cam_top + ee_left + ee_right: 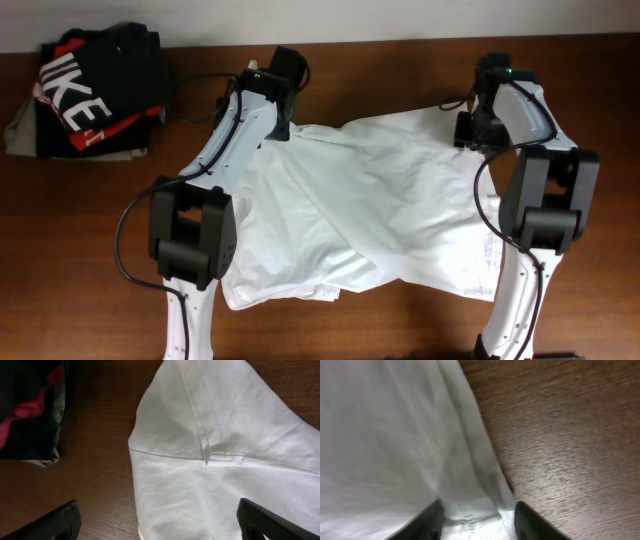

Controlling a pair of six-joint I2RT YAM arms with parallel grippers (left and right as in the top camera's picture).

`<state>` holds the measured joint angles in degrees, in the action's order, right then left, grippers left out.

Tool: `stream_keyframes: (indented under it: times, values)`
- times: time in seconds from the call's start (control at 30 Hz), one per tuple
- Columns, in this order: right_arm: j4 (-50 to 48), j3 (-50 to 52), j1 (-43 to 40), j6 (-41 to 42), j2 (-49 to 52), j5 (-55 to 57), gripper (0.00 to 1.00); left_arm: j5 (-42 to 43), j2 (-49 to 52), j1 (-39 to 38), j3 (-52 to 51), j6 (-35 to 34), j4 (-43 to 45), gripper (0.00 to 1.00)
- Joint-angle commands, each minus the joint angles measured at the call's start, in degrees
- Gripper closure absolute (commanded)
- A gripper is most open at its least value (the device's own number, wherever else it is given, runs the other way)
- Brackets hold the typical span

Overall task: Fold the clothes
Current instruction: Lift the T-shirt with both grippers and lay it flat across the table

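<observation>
The shirt (370, 200) lies crumpled across the middle of the table (400, 55), and I have both arms at its far edge.

My left gripper (159, 512) hangs over the shirt's far left corner by a sleeve seam. Its fingers (62, 522) are spread wide and nothing is between them. My right gripper (475, 520) is at the far right corner, where the fingers (532, 525) stand close on either side of the hem. Cloth fills the gap, but the view is blurred and I cannot tell whether they are pinching it. The near half of the shirt is doubled over in loose diagonal folds. A pile of dark clothes (90, 90) sits at the table's far left corner, apart from the shirt.
</observation>
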<state>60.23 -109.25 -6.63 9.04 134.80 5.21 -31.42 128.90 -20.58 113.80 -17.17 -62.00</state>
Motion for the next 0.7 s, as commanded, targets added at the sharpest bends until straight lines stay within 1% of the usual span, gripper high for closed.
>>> stream_keyframes:
  times: [0.0,0.07,0.1,0.17,0.23,0.3,0.33,0.37,0.4,0.47,0.5,0.57,0.63,0.67]
  values:
    - [0.7,-0.3,-2.0,0.2,0.6,-0.9,0.62,0.6,-1.9,0.3,0.2,-0.9,-0.2,0.01]
    - [0.7,-0.3,-2.1,0.2,0.6,-1.6,0.76,0.6,-1.9,0.3,0.2,-0.9,-0.2,0.01]
    - [0.7,-0.3,-2.1,0.2,0.6,-1.6,0.80,0.6,-1.9,0.3,0.2,-0.9,-0.2,0.01]
    - [0.7,-0.3,-2.1,0.2,0.6,-2.5,0.81,0.6,-1.9,0.3,0.2,-0.9,-0.2,0.01]
    - [0.6,-0.3,-2.0,0.2,0.6,-5.8,0.78,0.6,-1.9,0.3,0.2,-1.3,-0.2,0.01]
    - [0.7,-0.3,-2.0,0.1,0.6,-6.6,0.69,0.6,-1.9,0.3,0.2,-1.3,-0.2,0.01]
    - [0.7,-0.3,-2.0,-1.9,0.6,-8.2,0.62,0.6,-1.9,0.3,0.2,-1.3,-0.2,0.01]
    - [0.9,-0.3,-2.0,-2.6,0.6,-8.9,0.58,0.6,-1.9,0.3,0.2,-1.3,-0.2,0.01]
    - [1.1,-0.3,-2.0,-2.6,0.6,-8.9,0.58,0.6,-1.9,0.3,0.2,-1.3,-0.2,0.01]
    - [1.1,-0.3,-2.0,-2.6,0.6,-8.9,0.67,0.6,-1.9,0.3,0.2,-1.3,-0.2,0.01]
    - [1.1,-0.3,-2.0,-2.6,0.6,-8.9,0.82,0.6,-1.8,0.3,0.2,-1.3,-0.2,0.01]
    - [0.4,-0.3,-2.0,-2.6,0.6,-8.6,0.95,0.6,-1.8,0.3,0.2,-1.3,-0.2,0.01]
    - [1.9,-3.6,-2.0,-2.6,0.6,-8.4,0.96,0.6,-1.9,0.3,0.2,-1.3,-0.2,0.01]
    - [3.9,-7.5,-2.0,-2.6,0.6,-8.4,0.96,0.6,-1.8,0.3,0.2,-1.3,-0.2,0.01]
